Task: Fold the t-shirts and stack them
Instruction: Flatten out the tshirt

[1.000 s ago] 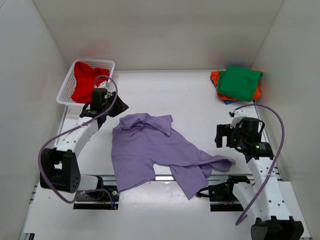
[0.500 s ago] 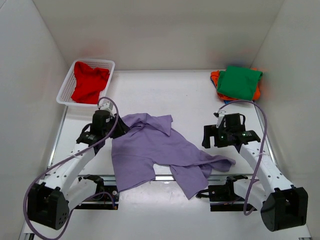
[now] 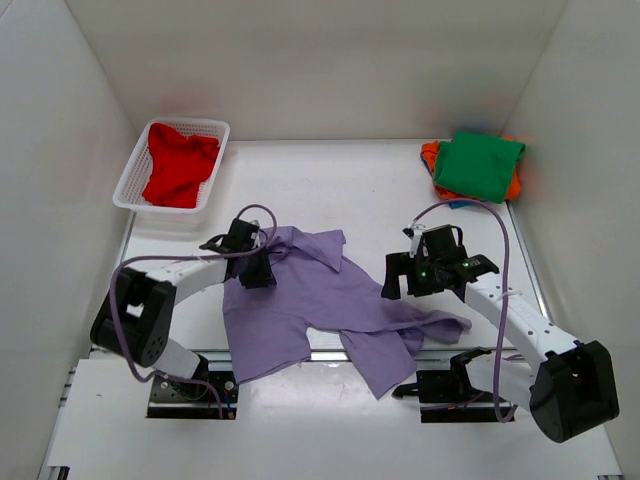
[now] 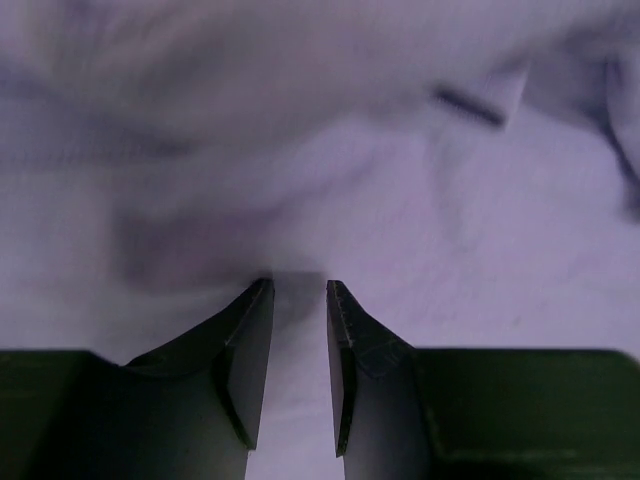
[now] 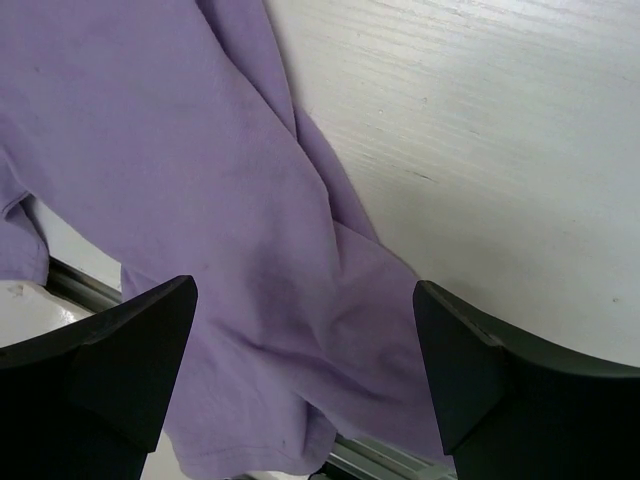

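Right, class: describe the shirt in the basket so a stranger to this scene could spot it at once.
At the far left corner of the table sits a white mesh basket. The red t-shirt lies crumpled inside it. It is the only red shirt, and the only one in a container.

I counted five t-shirts. One lavender shirt (image 3: 300, 300) lay spread beneath both grippers. One red shirt (image 3: 178, 165) sat farther out, beyond the left gripper (image 3: 262, 262). Three were piled beyond the right gripper (image 3: 395, 280): one green shirt (image 3: 478, 165) on top, with one orange shirt (image 3: 430, 155) and one blue shirt (image 3: 458, 204) peeping out underneath. There was one white basket (image 3: 130, 180), one table (image 3: 330, 190), and two grippers, each with two fingers (image 5: 120, 350).
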{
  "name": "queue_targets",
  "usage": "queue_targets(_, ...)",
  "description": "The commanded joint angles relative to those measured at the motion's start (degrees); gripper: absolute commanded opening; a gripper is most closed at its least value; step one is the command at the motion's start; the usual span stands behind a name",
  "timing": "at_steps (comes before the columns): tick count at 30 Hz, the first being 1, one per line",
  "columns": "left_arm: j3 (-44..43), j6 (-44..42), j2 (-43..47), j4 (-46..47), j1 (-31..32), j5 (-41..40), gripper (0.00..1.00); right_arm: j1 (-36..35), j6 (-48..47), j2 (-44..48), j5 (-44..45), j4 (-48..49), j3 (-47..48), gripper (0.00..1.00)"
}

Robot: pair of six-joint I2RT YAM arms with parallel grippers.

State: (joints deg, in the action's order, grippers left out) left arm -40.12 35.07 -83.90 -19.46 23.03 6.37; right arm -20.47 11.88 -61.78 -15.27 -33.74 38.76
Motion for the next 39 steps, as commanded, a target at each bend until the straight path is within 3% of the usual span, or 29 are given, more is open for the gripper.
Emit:
queue_targets(1, -6.54, -3.16, -4.59, -0.05, 0.53, -2.06, 0.4, 1.31, 0.78, 0.17, -1.08, 1.75, 0.26, 0.87)
queue_targets(9, -18.93, -6.33, -19.27, -3.29, -2.63, -1.89, 0.36, 3.24, -1.24, -2.73, -0.72, -0.63, 3.86, 0.87)
queue_targets(15, -33.77, -7.2, -29.73, -7.33, -6.76, 0.74, 0.36, 2.1, 0.33, -3.0, 0.15, -0.02, 5.01, 0.86)
queue_targets(18, -38.62, -9.04, -30.36, -10.15, -7.12, 0.92, 0.37, 2.01, 1.3, -2.38, -0.37, 0.77, 3.43, 0.85)
queue_targets(21, -39.6, -10.11, -25.72, -9.2, -6.94, 2.94, 0.43, 1.66, 1.92, -2.03, -0.47, 2.62, 1.41, 0.85)
queue_targets(25, -33.03, -8.62, -13.25, -5.94, -8.34, 4.44, 0.46, 1.31, 1.57, -2.12, -0.29, 2.89, 1.05, 0.85)
queue_targets(33, -12.65, -12.66, 6.79, -13.67, -12.64, -0.12, 0.47, 1.31, 1.83, -0.8, -0.64, 2.89, 1.05, 0.84)
queue_targets(39, -3.04, -13.97, 11.39, -15.25, -12.83, -5.66, 0.51, 0.34, 2.18, -0.01, -0.02, 2.71, 1.05, 0.84)
